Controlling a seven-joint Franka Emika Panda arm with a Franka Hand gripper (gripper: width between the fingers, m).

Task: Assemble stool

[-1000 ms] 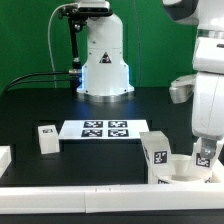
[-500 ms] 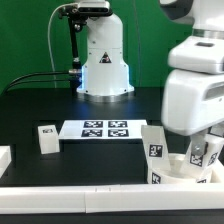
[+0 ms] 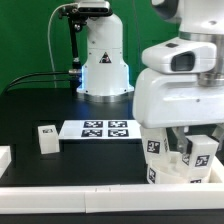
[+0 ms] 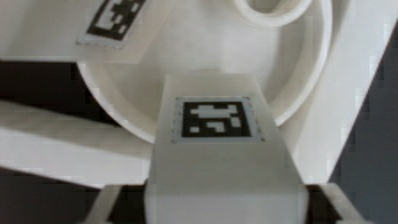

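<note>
The stool's seat disc (image 3: pixel 172 176) lies near the front edge of the worktop (image 3: pixel 30 105), at the exterior view's right. One leg (image 4: pixel 214 150) hangs over it or rests on it; which of the two cannot be told. The end effector (image 4: pixel 222 206) looks pinched on that leg's upper sides, with the leg filling the space between the fingers.

A second leg (image 3: pixel 155 152) stands fixed in the disc on the exterior view's left, close to the arm.

Main risk, as I judge it: the chunky leg is held by a short stretch, so any off-centre push into the disc could twist it in the pads. It would then meet its socket tilted and jam.

A sideways shove could also slide the loose disc against the border rail (image 3: pixel 70 192).

A third leg (image 3: pixel 46 138) beside the marker board (image 3: pixel 105 129) sits well apart and looks safe.
</note>
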